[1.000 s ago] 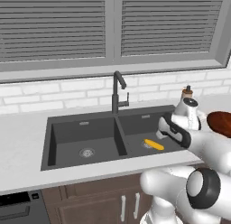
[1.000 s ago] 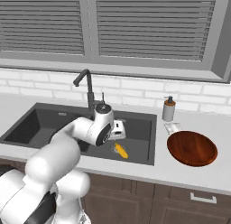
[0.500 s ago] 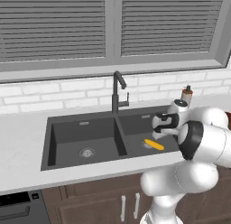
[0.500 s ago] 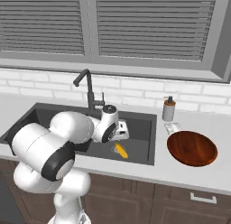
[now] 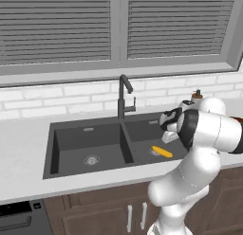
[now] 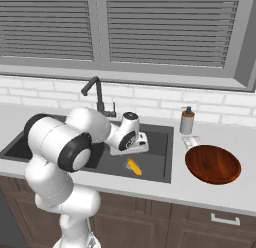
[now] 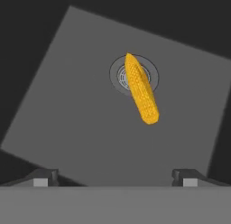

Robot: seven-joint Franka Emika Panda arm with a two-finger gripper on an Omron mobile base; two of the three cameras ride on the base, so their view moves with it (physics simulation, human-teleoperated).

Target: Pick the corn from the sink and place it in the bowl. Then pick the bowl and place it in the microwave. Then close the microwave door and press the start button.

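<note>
The white arm is swinging its spread, empty gripper (image 7: 115, 175) further over the dark grey double-basin sink (image 5: 71, 139), closing in above the slim yellow corn cob (image 7: 141, 90) lying across the drain, so the pick is just beginning.

The corn (image 5: 162, 151) lies in the sink's (image 5: 90, 146) right basin, seemingly across its drain, below the arm.

No text, label, brand, number or sign can be read anywhere.
</note>
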